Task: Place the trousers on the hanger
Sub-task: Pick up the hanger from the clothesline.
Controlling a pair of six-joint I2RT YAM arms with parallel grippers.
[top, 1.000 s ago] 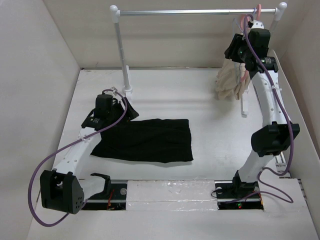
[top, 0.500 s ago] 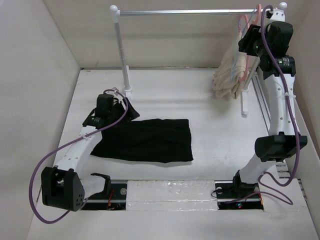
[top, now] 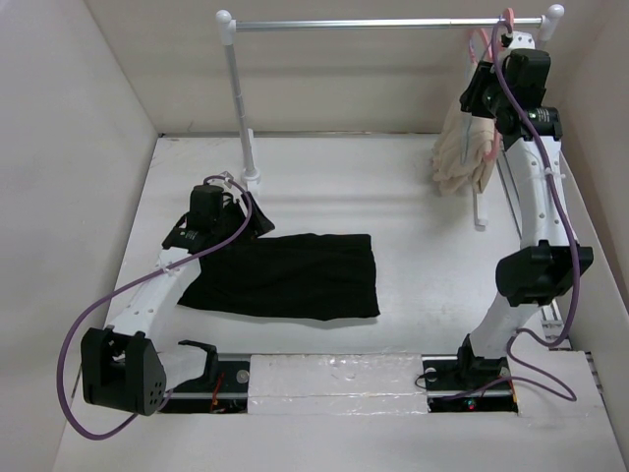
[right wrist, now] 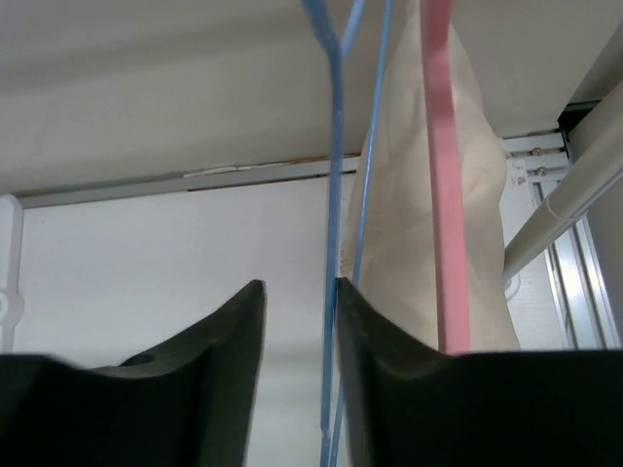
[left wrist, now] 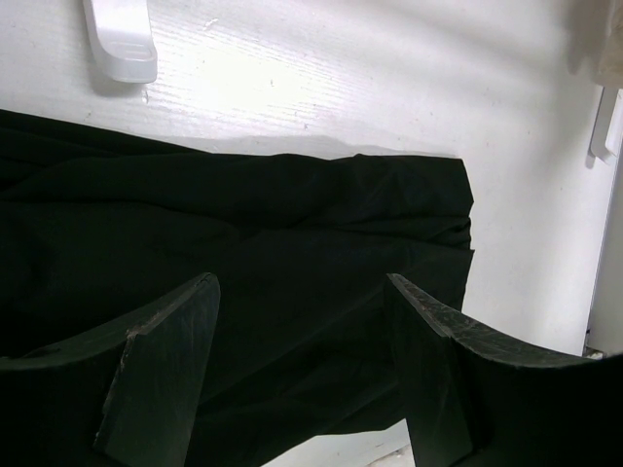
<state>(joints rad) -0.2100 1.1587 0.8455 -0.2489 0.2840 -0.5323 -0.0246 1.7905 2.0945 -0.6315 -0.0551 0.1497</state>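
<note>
Black, soft fabric: the trousers (top: 285,275) lie folded flat on the table (top: 413,226), left of centre and closer to its near edge, 2 legs stacked into 1 dark slab. Expect them to be light but limp. They will sag, slide and unfold as soon as you lift, and a pinch on 1 layer may leave the other behind. Your best hold is probably the left end of the fold, taking every layer at once, so the length hangs evenly.

Your left gripper (left wrist: 300,292) hovers over that left end with its jaws wide apart and fabric below them, nothing gripped.

The hanger (right wrist: 333,146) is thin light-blue wire, stiff but springy and free to swing. It hangs from the rail (top: 373,24) above the table's far right corner. Take it on the straight wire just below the hook.

Your right gripper (right wrist: 300,284) is up there, jaws partly apart with the blue wire between them, near the right finger and not clamped. Just beside it hang the pink hanger (right wrist: 438,146) and the beige garment (top: 462,157); keep clear of both.
</note>
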